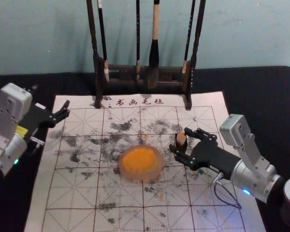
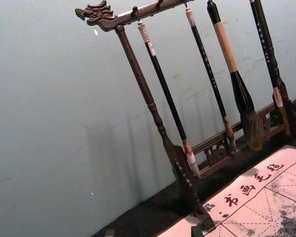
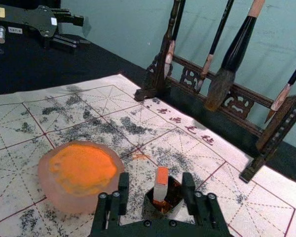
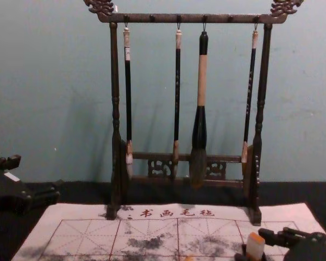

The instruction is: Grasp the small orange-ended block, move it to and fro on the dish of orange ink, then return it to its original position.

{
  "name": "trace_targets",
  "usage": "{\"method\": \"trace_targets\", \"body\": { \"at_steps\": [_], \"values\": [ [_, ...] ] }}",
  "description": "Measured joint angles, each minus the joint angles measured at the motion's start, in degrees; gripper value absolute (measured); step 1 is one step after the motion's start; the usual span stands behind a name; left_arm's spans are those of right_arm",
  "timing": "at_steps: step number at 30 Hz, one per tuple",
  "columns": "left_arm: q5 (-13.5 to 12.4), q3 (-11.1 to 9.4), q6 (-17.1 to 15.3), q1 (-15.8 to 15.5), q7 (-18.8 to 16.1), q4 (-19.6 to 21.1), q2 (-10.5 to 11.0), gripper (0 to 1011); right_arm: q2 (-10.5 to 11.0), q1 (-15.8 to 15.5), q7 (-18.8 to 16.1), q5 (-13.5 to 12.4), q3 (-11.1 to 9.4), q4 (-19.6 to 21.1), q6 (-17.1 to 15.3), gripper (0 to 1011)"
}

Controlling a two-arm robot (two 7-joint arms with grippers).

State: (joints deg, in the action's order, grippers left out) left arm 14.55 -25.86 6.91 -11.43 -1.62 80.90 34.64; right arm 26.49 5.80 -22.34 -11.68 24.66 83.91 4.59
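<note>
The right gripper [image 1: 180, 140] reaches in from the right, open around a small dark cup [image 1: 180, 146] holding the orange-ended block [image 1: 181, 138]. In the right wrist view the block [image 3: 161, 183] stands tilted in the cup [image 3: 154, 209], between the separated fingertips of the right gripper [image 3: 155, 185], with space on both sides. The dish of orange ink [image 1: 140, 162] lies left of the cup; its orange surface [image 3: 82, 169] appears in the right wrist view too. My left gripper [image 1: 50, 99] is idle at the mat's far left, open; its tips [image 2: 153, 232] are at the left wrist view's edge.
A dark wooden rack [image 4: 115, 114] with several hanging brushes stands at the back of the mat. The white gridded mat [image 1: 70, 193] has black ink smudges and lies on a black tabletop [image 1: 275, 96]. A pale blue wall [image 4: 38, 81] rises behind.
</note>
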Motion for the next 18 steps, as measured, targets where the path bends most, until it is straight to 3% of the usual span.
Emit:
{"method": "trace_targets", "body": {
  "at_steps": [4,6,14,18],
  "values": [
    [0.0,0.0,0.0,0.0,0.0,0.0,0.0,1001,0.02,0.0,0.02,-0.02,0.01,0.02,0.01,612],
    [0.0,0.0,0.0,0.0,0.0,0.0,0.0,1001,0.03,0.0,0.03,-0.03,0.01,0.03,0.0,508],
    [0.0,0.0,0.0,0.0,0.0,0.0,0.0,1001,0.04,0.0,0.04,-0.07,0.01,0.05,0.01,244],
    [0.0,0.0,0.0,0.0,0.0,0.0,0.0,1001,0.04,0.0,0.04,-0.09,0.01,0.05,0.01,155]
  ]
}}
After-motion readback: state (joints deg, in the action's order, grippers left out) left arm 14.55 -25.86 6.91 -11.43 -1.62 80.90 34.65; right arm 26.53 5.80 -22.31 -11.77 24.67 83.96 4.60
